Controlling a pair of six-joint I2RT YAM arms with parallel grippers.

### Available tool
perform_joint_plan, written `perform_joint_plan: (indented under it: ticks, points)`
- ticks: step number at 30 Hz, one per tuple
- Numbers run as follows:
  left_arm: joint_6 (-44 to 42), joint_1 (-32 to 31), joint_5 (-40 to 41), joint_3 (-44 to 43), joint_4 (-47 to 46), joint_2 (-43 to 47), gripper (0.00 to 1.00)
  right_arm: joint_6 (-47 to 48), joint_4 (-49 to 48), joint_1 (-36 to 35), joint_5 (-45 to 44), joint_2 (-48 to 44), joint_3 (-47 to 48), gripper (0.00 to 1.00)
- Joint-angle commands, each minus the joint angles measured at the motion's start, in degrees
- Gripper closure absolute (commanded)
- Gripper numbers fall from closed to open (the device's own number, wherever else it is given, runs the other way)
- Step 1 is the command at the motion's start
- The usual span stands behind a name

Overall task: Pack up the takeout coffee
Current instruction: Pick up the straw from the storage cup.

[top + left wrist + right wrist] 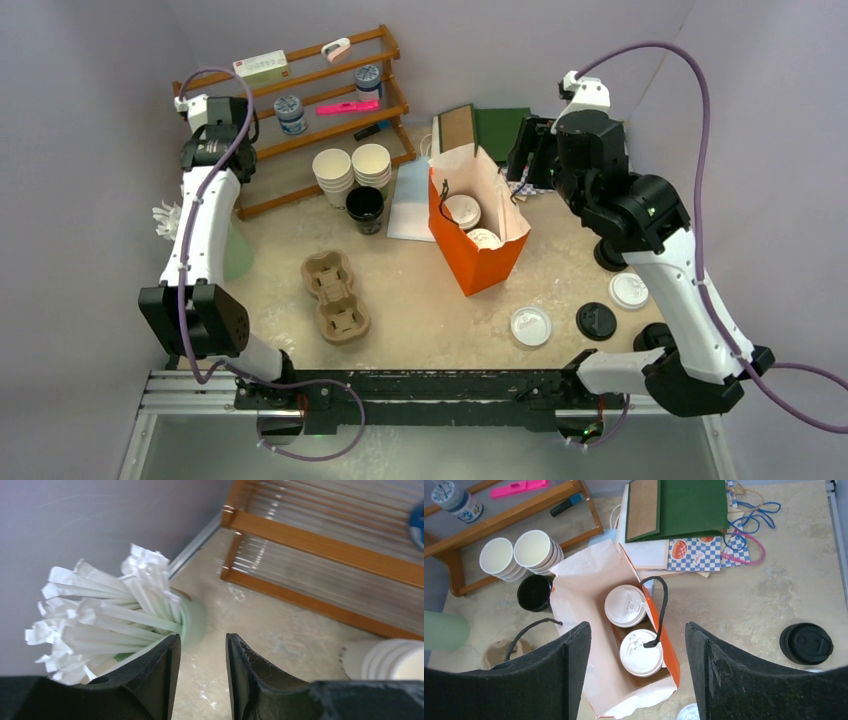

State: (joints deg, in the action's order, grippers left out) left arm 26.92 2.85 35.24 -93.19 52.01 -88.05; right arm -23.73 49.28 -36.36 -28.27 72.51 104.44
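Pale, speckled tabletop [430, 320] between lilac walls. Nearest the arm bases, a loose white lid [530, 326] and a black lid [596, 321] lie at lower right of the overhead view, and a cardboard cup carrier [335, 297] lies left of centre.

At centre stands an orange paper bag [480, 265], open at the top. The two takeout coffee cups [625, 605] sit inside it side by side, lidded in white, with one black bag handle [663, 605] draped onto the nearer lid.

The right hand [636, 626] hangs above the bag with its fingers wide apart, gripping nothing.

Farther back, stacked white cups [352, 168] and a black cup [365, 208] stand before a wooden rack [300, 120].

At upper left, the left hand [202, 642] is just beside a green holder [192, 620] of paper-wrapped straws [100, 620]. Its fingers are narrowly apart, with nothing between them.
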Motion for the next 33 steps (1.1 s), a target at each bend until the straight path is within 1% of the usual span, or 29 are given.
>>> perform_joint_plan:
  ticks: [1, 4, 9, 13, 16, 21, 27, 28, 29, 30, 32, 33]
  points:
    - [-3.8, 4.9, 2.0, 3.7, -6.4, 2.5, 0.59, -0.5, 4.2, 0.0, 1.4, 1.1, 3.4, 0.29]
    - [-4.4, 6.8, 1.5, 5.0, -7.7, 2.0, 0.59, -0.9, 4.8, 0.0, 2.1, 1.6, 3.5, 0.30]
    - [-4.9, 7.5, -0.6, 6.8, -10.5, 1.1, 0.59, -1.1, 5.7, 0.0, 2.6, 2.8, 5.0, 0.30]
    - [-4.9, 7.6, -2.1, 6.6, -11.6, 0.0, 0.63, -0.9, 6.3, 0.0, 2.8, 2.9, 5.4, 0.30]
    - [-5.2, 7.6, -1.6, 6.3, -12.4, -0.8, 0.64, -0.8, 6.8, 0.0, 3.1, 2.5, 5.0, 0.30]
    - [-6.1, 7.9, 0.3, 4.8, -12.5, -2.7, 0.64, -0.8, 6.7, -0.1, 3.2, 2.6, 4.9, 0.30]
    - [-6.6, 8.5, 2.2, 5.1, -13.3, -3.7, 0.65, -0.7, 6.4, 0.0, 3.2, 2.9, 4.7, 0.30]
    - [-6.5, 8.6, 2.8, 5.4, -13.7, -3.9, 0.66, -0.6, 6.3, 0.0, 3.3, 3.0, 4.6, 0.30]
    - [-6.5, 8.8, 3.3, 5.9, -14.0, -4.0, 0.70, -0.6, 6.3, 0.0, 3.3, 3.2, 4.7, 0.30]
    - [-6.3, 9.1, 3.7, 6.2, -14.2, -4.2, 0.76, -0.5, 6.2, -0.1, 3.3, 3.3, 4.8, 0.30]
    - [-6.0, 9.3, 4.3, 6.2, -13.9, -4.3, 1.00, -0.3, 6.0, -0.1, 3.6, 3.6, 4.9, 0.30]
    - [-5.4, 9.4, 4.0, 5.8, -13.1, -4.1, 1.00, -0.2, 5.9, 0.0, 3.6, 3.7, 4.9, 0.30]
